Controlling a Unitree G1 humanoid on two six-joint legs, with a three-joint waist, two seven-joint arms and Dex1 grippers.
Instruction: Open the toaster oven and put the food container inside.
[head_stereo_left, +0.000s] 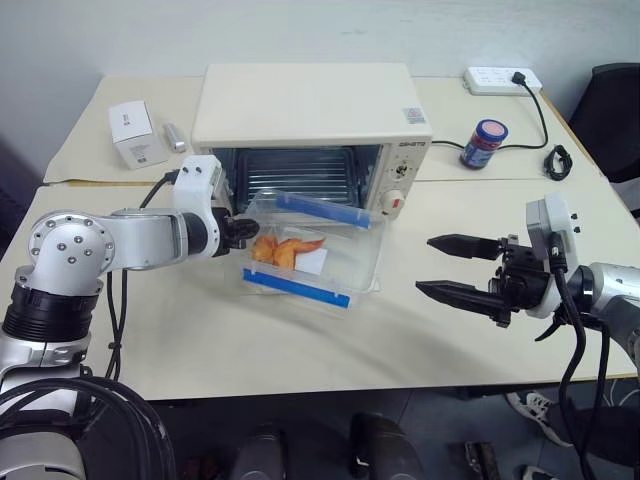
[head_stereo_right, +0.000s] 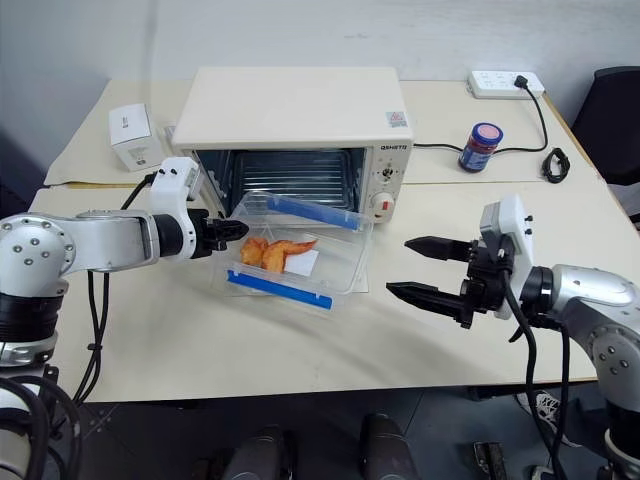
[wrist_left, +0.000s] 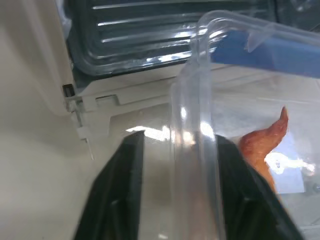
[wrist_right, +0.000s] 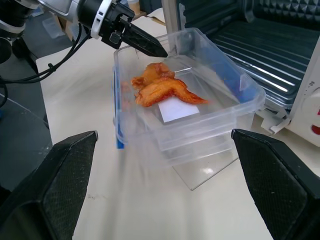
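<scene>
The cream toaster oven (head_stereo_left: 310, 105) stands at the back of the table with its glass door dropped down and the wire rack (head_stereo_left: 295, 172) showing. The clear food container (head_stereo_left: 330, 262), with blue clips and orange food (head_stereo_left: 287, 250), rests on the lowered door right before the opening. My left gripper (head_stereo_left: 243, 230) is at the container's left end. In the left wrist view its fingers (wrist_left: 120, 185) straddle the container's wall (wrist_left: 195, 150) with a gap on one side. My right gripper (head_stereo_left: 437, 265) hangs open to the right of the container, with nothing in it.
A small white cardboard box (head_stereo_left: 136, 134) sits at the back left. A blue-lidded jar (head_stereo_left: 484, 143), a power strip (head_stereo_left: 503, 80) and a black cable (head_stereo_left: 557, 160) lie at the back right. A black chair (head_stereo_left: 615, 110) stands beyond the table's right edge.
</scene>
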